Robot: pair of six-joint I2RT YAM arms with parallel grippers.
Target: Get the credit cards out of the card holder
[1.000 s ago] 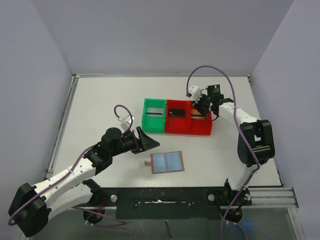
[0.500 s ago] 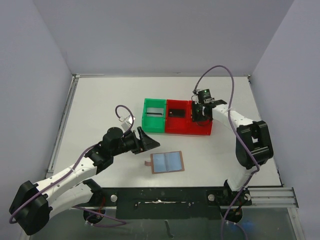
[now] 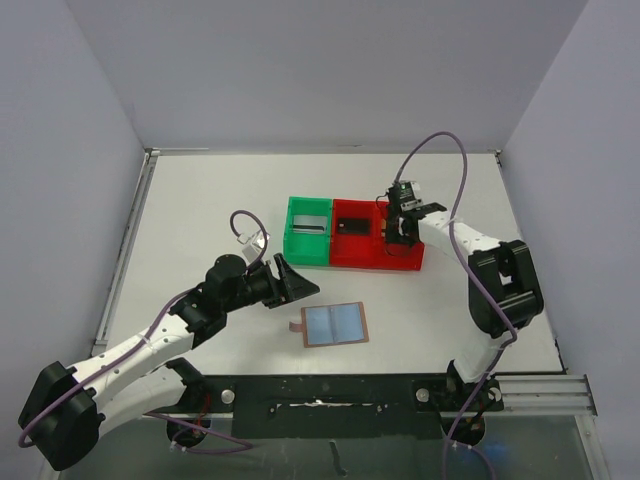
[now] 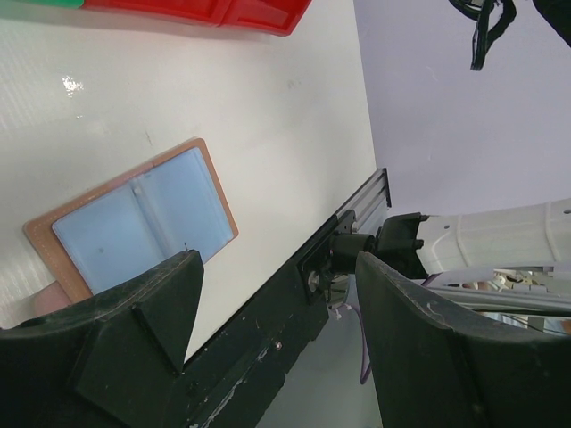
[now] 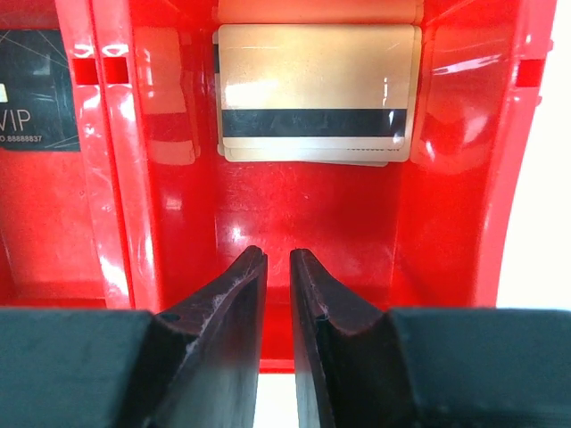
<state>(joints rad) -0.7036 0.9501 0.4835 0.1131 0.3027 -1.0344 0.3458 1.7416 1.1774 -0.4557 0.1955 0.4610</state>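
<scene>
credit cards in the bins, card holder open near the front edge

credit cards first: the gold card (image 5: 317,105) with its dark stripe lies flat at the far end of the right-hand compartment of the red bin (image 3: 377,263). the black card (image 5: 31,89), marked "vip", lies in the compartment next to it on the left. the silvery card (image 3: 311,224) rests in the green bin (image 3: 305,256), which stands touching the left side of the red one. both bins sit about mid-bench (image 3: 200,220), a little toward the far edge.

my right pincer (image 5: 277,259) hangs over the near end of the gold card's compartment, pointing down into it. its fingers are drawn almost together, only a thin slit between them and nothing in that slit. it stands short of the gold card and does not touch it.

the card holder (image 3: 335,324) lies flat and spread open close to the bench's near edge, roughly midway along it, well apart from the bins. its light blue lining faces up, the tan leather shows as a border all round, and the little snap tab sticks out on its left side.

my left pincer (image 3: 295,280) sits just beyond the holder's far-left corner, between the holder and the green bin. its fingers are spread wide and grip nothing. it is held in the air, clear of the bench.
</scene>
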